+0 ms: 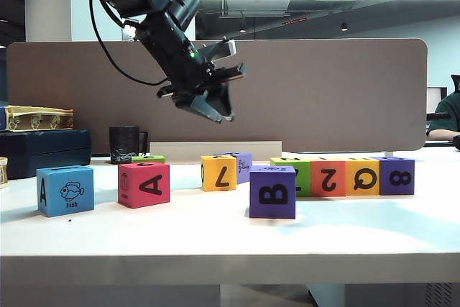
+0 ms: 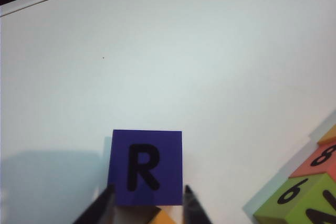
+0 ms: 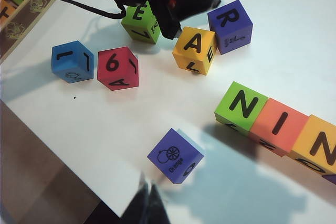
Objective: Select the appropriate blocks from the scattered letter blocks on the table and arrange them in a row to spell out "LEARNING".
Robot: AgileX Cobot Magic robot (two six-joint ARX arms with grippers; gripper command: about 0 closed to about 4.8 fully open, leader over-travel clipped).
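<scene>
Table (image 1: 215, 242): you have a wide, flat, matte white top with a thick front edge. It lies well below your left hand and carries all the letter blocks.
Board (image 1: 323, 91): a smooth grey-brown panel with rounded corners stands behind the left gripper.
Left gripper (image 1: 219, 114): black and angular, it hangs tilted above the table. Its fingers (image 2: 102, 211) are parted and hold nothing.
Right gripper (image 3: 148, 198): your two dark fingers meet in one narrow point with no gap showing and nothing between them. It is over the table's near edge.
Mug (image 1: 126, 144): a black cylinder with a handle, down and off to the side of the left gripper, by the board.
R block (image 2: 147, 166): a matte purple cube with a bold black R on top. It sits flat on the table under the left gripper, and the parted fingertips show on either side of its near edge, above it.
A block (image 3: 194, 50): a yellow-orange cube just beside the R block, partly under the left arm.
E block (image 3: 140, 22): a green cube under the left arm, near the A block.
Row: a green N block (image 3: 241, 106), a red-pink I block (image 3: 278, 127) and an orange N block (image 3: 320, 148) touch side by side, beyond your right gripper.
Loose cube (image 3: 175, 156): purple with a small orange picture, the cube nearest the right fingertips.
Blue block (image 3: 72, 61) and red block (image 3: 117, 67): close together, apart from the rest.
</scene>
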